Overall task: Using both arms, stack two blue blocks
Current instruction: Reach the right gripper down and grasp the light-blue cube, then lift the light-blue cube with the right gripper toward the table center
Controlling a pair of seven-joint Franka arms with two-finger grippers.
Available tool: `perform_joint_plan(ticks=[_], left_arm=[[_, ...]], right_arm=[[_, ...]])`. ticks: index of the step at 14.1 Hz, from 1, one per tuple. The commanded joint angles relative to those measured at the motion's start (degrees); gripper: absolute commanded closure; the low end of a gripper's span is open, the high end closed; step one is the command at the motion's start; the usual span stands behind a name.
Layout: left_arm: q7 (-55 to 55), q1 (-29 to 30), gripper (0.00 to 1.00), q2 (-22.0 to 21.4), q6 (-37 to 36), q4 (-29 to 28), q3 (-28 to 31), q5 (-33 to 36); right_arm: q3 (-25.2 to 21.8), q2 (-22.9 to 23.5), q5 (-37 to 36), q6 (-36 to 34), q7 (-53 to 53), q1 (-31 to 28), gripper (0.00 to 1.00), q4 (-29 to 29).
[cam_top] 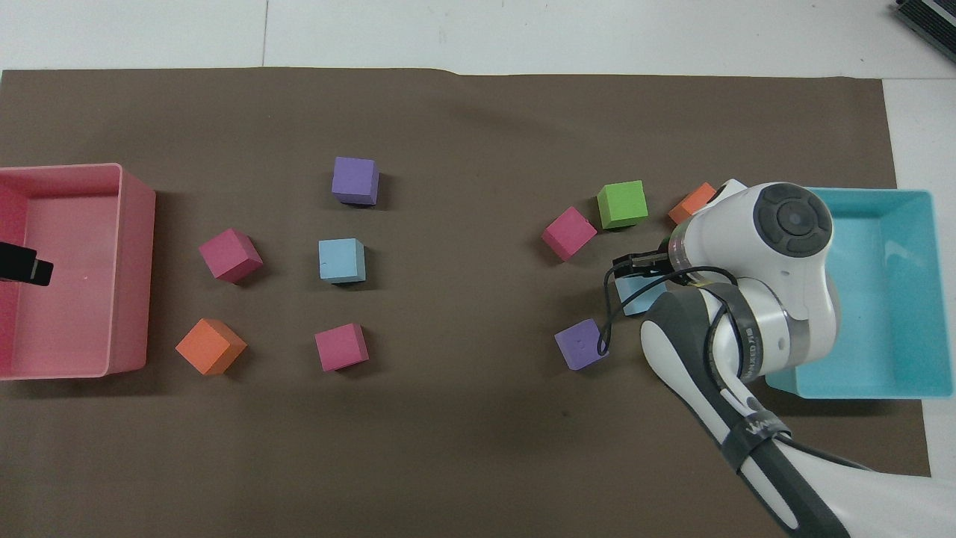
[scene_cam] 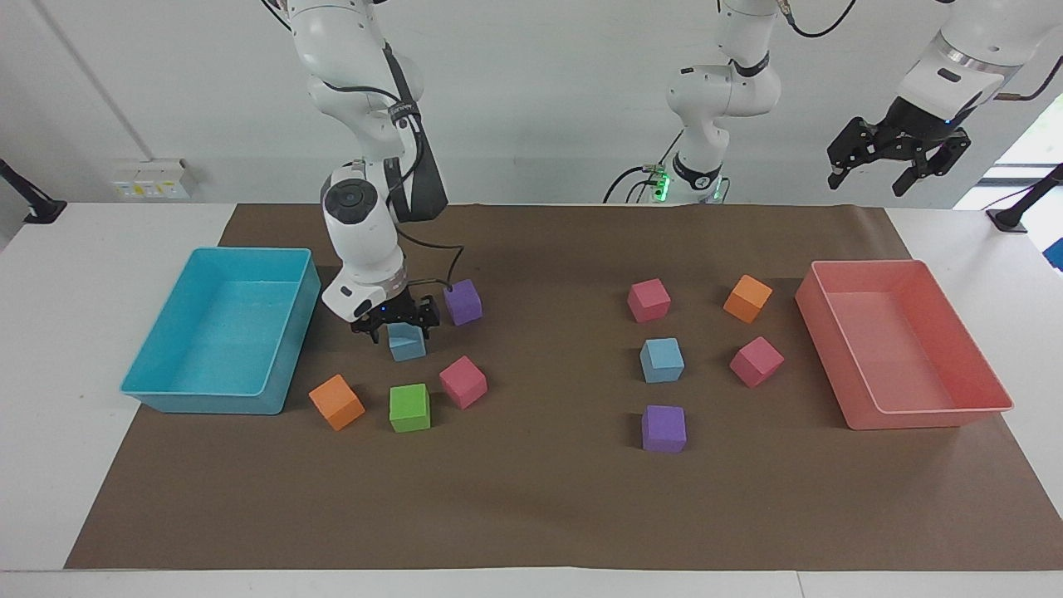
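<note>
One blue block (scene_cam: 407, 347) lies toward the right arm's end of the table, beside a purple cube (scene_cam: 462, 301). My right gripper (scene_cam: 399, 330) hangs open just over this block, a fingertip at either side of its top. From overhead the arm covers only part of that block (cam_top: 632, 300). The other blue block (scene_cam: 662, 360) (cam_top: 343, 261) sits untouched among the cubes toward the left arm's end. My left gripper (scene_cam: 898, 170) waits open, raised high above the pink tray's end; only its tip (cam_top: 26, 267) shows overhead.
A turquoise tray (scene_cam: 220, 397) stands at the right arm's end and a pink tray (scene_cam: 922, 413) at the left arm's end. Orange (scene_cam: 336, 402), green (scene_cam: 409, 407) and pink (scene_cam: 462, 381) cubes lie close to the right gripper. Pink, orange and purple cubes surround the other blue block.
</note>
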Motion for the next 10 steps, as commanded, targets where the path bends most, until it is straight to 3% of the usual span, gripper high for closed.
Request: perform_joint_plan(ticks=[1,10], left_arm=[[-0.2,-0.9,0.00,-1.6,0.1,-1.8,0.9,-0.5],[-0.2,-0.9,0.00,-1.6,0.1,-1.8,0.9,-0.5]], right_arm=[[0.2,0.7,1.2,3.1,-0.3,-0.3,0.00,-1.9],[0.1,1.1,1.2,6.2,-1.6,-0.4,0.00,-5.1]])
